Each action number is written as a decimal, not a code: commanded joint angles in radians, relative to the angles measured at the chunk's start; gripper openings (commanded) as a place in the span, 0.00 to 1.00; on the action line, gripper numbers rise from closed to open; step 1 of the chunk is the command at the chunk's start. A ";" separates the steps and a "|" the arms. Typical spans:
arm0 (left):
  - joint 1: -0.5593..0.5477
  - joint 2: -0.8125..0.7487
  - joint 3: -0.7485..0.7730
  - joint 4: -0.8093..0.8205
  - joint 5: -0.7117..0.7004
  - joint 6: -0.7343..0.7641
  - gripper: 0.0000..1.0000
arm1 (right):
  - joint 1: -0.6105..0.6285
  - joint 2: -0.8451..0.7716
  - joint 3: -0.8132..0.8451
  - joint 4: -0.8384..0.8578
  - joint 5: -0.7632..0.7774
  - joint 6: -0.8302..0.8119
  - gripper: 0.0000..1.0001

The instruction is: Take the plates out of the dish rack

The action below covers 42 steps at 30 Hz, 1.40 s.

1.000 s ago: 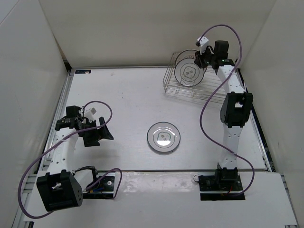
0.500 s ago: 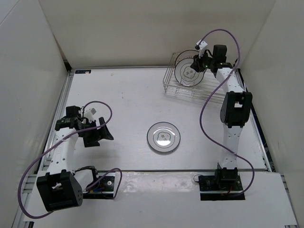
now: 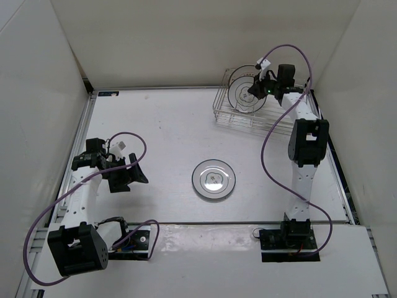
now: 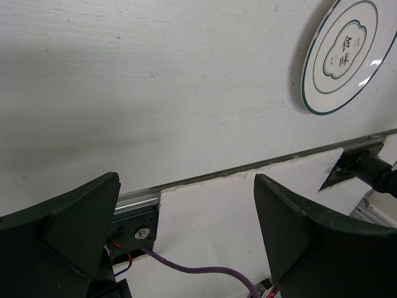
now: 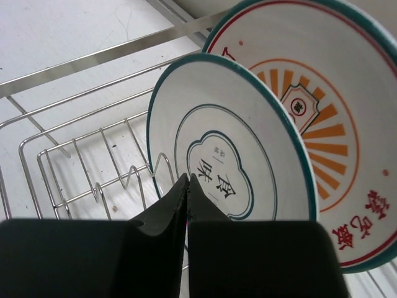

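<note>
Gripper on the right arm (image 5: pixel 187 183) has its two black fingers pressed flat together with nothing between them. Their joined tips lie against the lower face of the near plate (image 5: pixel 205 112), though I cannot tell whether they actually touch it. This plate is white with a teal rim and a teal outline around dark characters at its centre, and it stands upright on edge in the dish rack (image 5: pixel 74 167). Just behind it a rear plate (image 5: pixel 329 143) also stands in the rack; it has orange rays, a red line and a teal rim. The rack is a silver wire basket at the far right corner of the white table (image 3: pixel 161 124).

Well apart from the rack, a third plate (image 3: pixel 213 179) lies flat near the middle of the table. It is white with dark rings and a centre mark.

On the left side of the table, the left gripper (image 4: pixel 186 186) has its jaws spread wide and holds nothing. It points toward the near edge, and the flat plate sits off to its right.
</note>
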 commanded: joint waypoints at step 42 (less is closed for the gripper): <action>0.005 0.053 0.029 0.011 -0.005 -0.033 1.00 | -0.071 0.080 0.069 0.471 -0.050 0.328 0.55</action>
